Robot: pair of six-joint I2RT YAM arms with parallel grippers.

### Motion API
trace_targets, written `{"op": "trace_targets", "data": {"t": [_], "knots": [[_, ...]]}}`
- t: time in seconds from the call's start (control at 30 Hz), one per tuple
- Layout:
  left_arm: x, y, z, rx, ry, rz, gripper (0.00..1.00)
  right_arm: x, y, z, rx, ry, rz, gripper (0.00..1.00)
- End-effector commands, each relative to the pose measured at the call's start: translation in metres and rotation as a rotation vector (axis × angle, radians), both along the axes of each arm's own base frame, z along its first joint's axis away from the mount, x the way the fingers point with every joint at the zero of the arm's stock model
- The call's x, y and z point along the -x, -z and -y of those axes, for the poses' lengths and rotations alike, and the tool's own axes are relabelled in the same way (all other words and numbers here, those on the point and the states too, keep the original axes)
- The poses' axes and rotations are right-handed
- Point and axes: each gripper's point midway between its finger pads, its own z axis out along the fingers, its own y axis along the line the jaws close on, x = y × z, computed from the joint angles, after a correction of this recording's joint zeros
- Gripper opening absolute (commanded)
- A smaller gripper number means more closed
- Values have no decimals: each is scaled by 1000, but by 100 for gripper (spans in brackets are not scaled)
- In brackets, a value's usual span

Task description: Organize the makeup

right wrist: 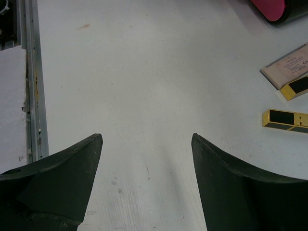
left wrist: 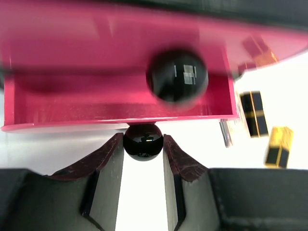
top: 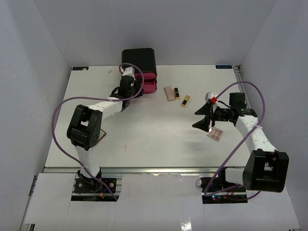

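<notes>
The left gripper [left wrist: 143,144] was found clamped on the round black knob [left wrist: 143,137] of a pink drawer [left wrist: 120,103], with one pad pressed against each side of the knob. The drawer was seen drawn out from the black box [top: 138,58], so that its pink interior was exposed. A second black knob [left wrist: 177,76] was noted above it, blurred.

The right gripper [right wrist: 147,138] was observed with its fingers set wide apart, and only the white table [right wrist: 144,72] was seen between them. In the top view this gripper [top: 195,119] was located over the right half of the table, pointing left.

The square eyeshadow palette [top: 215,134] was recorded lying flat just beside the right gripper, well apart from the box. The tan compact [top: 169,93] was found flat on the table to the right of the drawers. The first lipstick [top: 177,93] was laid just beside the compact's right edge; contact between them could not be confirmed. The second lipstick [top: 185,100] was placed near the first, slightly closer to the arms. Both lipsticks were seen lying on their sides.
</notes>
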Motion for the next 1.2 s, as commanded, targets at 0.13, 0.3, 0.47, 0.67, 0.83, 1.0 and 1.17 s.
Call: {"op": "trace_targets", "data": {"t": [0.13,0.3,0.47,0.67,0.83,1.0,1.17], "knots": [[68,-24,-3,61,66,-14,17,3,-1,-2,-9,-15,8,81],[82,-22,-2,82,80,-25,22,3,0,-2,-7,-13,5,81],[83,-18,2,85,106,-31,58,2,0,-1,2,-6,10,82],[89,-25,8,83,172,-9,86,2,1,1,21,11,11,83],[105,-32,5,100,192,11,91,-1,1,6,56,40,19,86],[133,-52,-5,114,216,70,92,-21,19,32,214,215,-63,97],[168,-75,-10,124,293,164,98,-27,61,77,494,394,-191,91]]}}
